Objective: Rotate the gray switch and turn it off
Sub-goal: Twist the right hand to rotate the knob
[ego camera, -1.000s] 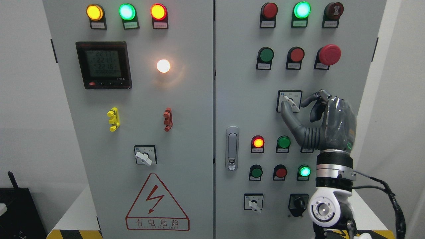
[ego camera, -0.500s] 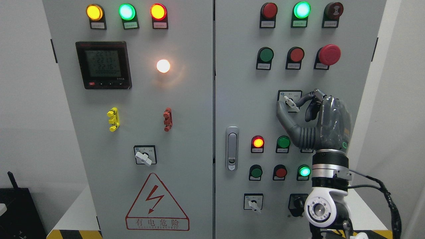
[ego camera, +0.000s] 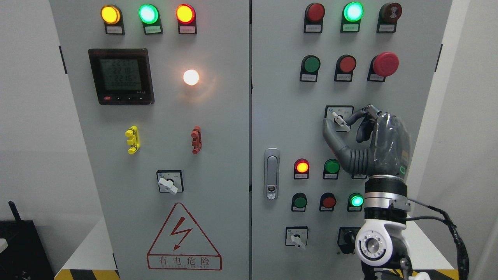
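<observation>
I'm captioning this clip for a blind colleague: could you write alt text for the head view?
The robot's dark gray right hand pinches the small gray rotary switch handle on the right door of a pale gray electrical cabinet, thumb to its left and a finger to its right. Lit and unlit round indicator lamps surround it; a digital meter sits on the left door.

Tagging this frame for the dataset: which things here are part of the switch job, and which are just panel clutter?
In the job:
right hand, thumb and finger pinching the lever
gray switch, upper right door

Not involved:
gray switch, left door
small switch, bottom right door
red mushroom button
meter display
door latch
</observation>
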`<state>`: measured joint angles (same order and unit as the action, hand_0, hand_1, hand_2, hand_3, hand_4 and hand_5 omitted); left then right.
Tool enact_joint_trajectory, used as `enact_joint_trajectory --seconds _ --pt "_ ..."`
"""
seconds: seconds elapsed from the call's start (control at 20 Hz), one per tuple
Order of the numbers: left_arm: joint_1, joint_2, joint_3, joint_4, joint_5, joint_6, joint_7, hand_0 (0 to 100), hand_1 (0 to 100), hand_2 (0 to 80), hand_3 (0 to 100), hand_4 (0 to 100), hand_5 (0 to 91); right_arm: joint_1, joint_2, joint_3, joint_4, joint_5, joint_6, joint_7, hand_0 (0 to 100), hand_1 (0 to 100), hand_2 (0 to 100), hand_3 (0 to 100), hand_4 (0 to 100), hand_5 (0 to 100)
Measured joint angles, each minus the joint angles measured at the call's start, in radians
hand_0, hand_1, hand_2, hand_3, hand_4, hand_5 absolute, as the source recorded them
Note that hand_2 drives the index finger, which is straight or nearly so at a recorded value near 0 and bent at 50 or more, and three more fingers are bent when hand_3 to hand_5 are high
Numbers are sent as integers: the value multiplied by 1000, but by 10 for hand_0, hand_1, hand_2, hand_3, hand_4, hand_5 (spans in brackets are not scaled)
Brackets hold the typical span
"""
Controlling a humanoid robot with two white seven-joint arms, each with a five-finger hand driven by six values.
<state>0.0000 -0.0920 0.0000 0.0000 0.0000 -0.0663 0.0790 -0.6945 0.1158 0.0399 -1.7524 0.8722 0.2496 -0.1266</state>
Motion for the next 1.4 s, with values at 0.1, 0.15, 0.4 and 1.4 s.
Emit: enact_joint_trajectory --seconds 0.1,0.15,0.4,1.4 --pt "0 0 0 0 0 0 0 120 389 0 0 0 0 0 -1 1 0 1 1 -3 118 458 641 996 969 1000" --pt "0 0 0 0 0 0 0 120 389 0 0 0 0 0 -1 1 0 1 1 -3 119 458 641 995 969 1000" --pt "0 0 0 0 0 4 0 120 389 0 0 0 0 -1 -2 2 0 2 10 -3 121 458 640 995 966 1000" --pt "0 0 0 0 0 0 0 120 389 0 0 0 0 -7 -5 3 5 2 33 5 142 452 647 995 967 1000"
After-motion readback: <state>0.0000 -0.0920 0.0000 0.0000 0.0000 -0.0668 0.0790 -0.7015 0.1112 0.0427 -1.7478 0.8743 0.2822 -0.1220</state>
